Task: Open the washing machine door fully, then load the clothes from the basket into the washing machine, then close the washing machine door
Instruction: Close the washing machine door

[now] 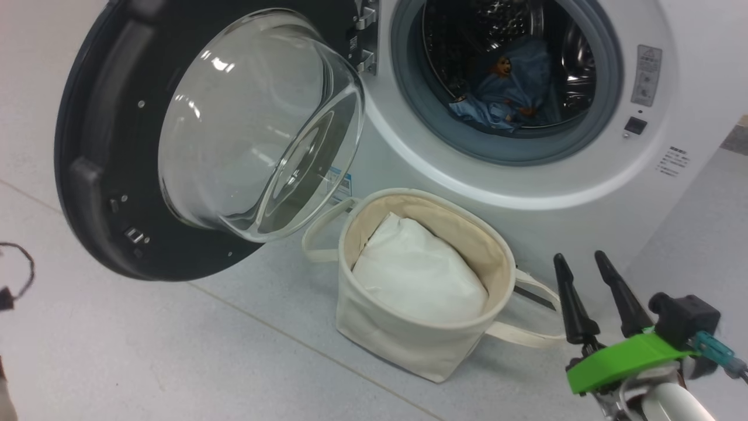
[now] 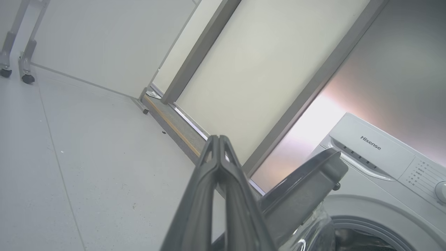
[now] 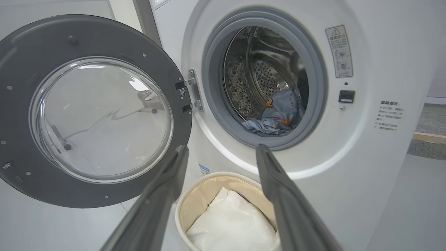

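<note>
The washing machine [image 1: 584, 175] [image 3: 376, 167] [image 2: 376, 153] stands with its door [image 1: 117, 175] [image 3: 21, 69] [image 2: 299, 191] swung wide to the left. The light blue clothes [image 1: 514, 88] [image 3: 278, 115] with orange bears lie inside the steel drum. The cream basket [image 1: 409, 345] [image 3: 195, 202] sits on the floor before the machine, holding a white padding cloth [image 1: 418, 275]. My right gripper [image 1: 587, 263] [image 3: 221, 153] is open and empty, low at the right of the basket. My left gripper [image 2: 219, 139] is shut on nothing, out beyond the door's outer edge.
Pale grey floor tiles [image 1: 175, 362] spread to the left and front. A wall panel with a grey frame [image 2: 195, 62] runs beside the machine. Two castor legs [image 2: 24, 73] stand far off. A dark cable loop [image 1: 17, 275] hangs at the head view's left edge.
</note>
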